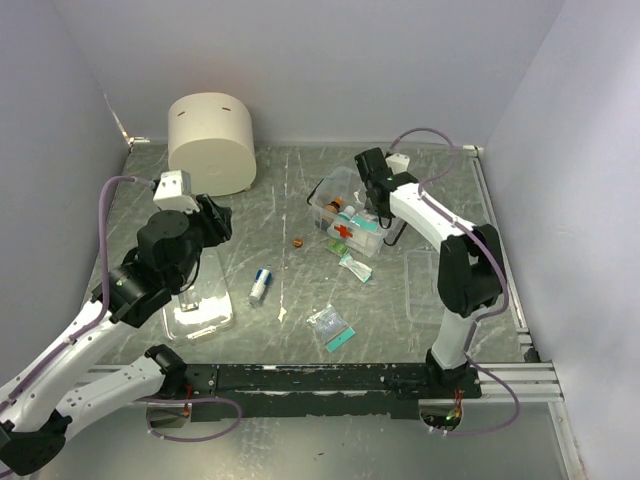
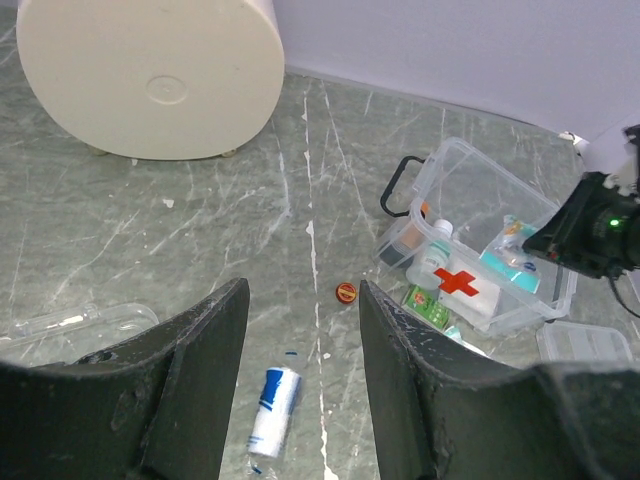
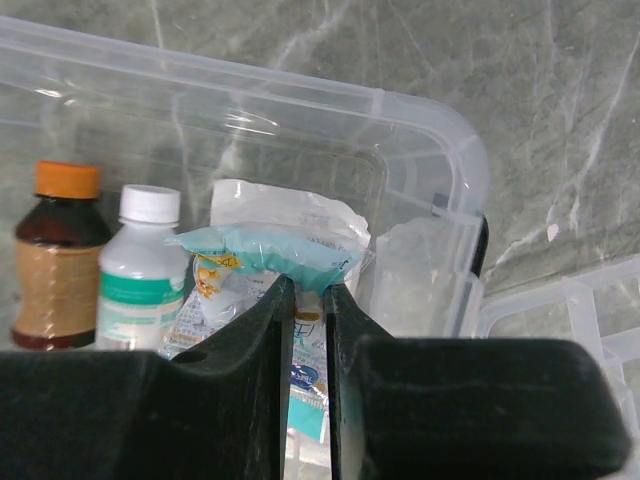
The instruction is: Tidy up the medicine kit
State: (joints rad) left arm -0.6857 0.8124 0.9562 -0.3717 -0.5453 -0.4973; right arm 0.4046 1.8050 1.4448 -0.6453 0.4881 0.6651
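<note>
The medicine kit (image 3: 300, 90) is clear, shiny plastic. Inside it, a brown bottle (image 3: 58, 260) looks glossy, a white bottle (image 3: 140, 285) is smooth plastic, and a blue-green packet (image 3: 270, 245) is thin and crinkly. The bench (image 2: 200, 230) looks like smooth grey stone with white streaks. The big cream cylinder (image 2: 150, 75) is dull and smooth. The right gripper (image 3: 308, 290) has dull black jaws.

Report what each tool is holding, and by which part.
The right tool pinches a teal-topped packet by its upper edge, over the medicine kit. The left tool stands open and holds nothing.
</note>
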